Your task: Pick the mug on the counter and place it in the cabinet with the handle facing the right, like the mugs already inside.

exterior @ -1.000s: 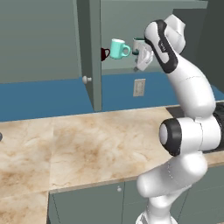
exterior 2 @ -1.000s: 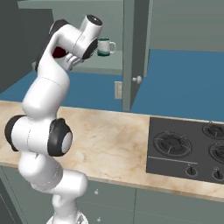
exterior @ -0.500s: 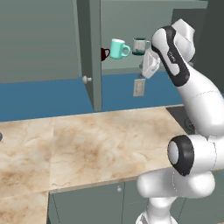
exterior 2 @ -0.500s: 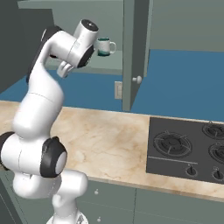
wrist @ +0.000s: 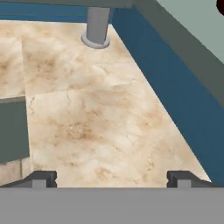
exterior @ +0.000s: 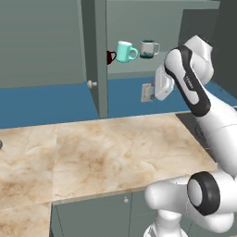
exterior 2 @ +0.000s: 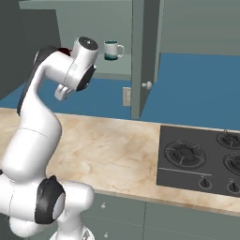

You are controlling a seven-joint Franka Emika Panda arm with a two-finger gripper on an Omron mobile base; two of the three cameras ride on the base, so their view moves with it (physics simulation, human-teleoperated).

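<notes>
The mint mug [exterior: 124, 51] stands on the shelf of the open cabinet [exterior: 139, 69], its handle pointing right, between a dark red mug [exterior: 111, 56] and a white mug with a teal band [exterior: 148, 48]. My gripper [exterior: 160, 95] hangs to the right of and below the shelf, well apart from the mug. In the hand view it looks down on the counter [wrist: 87, 109], and the gripper [wrist: 111, 178] is open with its fingertips wide apart and nothing between them. From the right base view the gripper [exterior 2: 62, 93] sits below the banded mug [exterior 2: 111, 49].
The cabinet door [exterior: 95, 60] with its round knob [exterior: 91, 84] stands open to the left of the mugs. A black stove [exterior 2: 201, 159] lies in the counter [exterior 2: 117, 150] on the right. A grey post on a round base [wrist: 97, 26] rises from the counter near the blue wall.
My arm has drawn back from the shelf, to the right and down, with the gripper open throughout. The mint mug stays on the shelf, and the banded mug is uncovered.
</notes>
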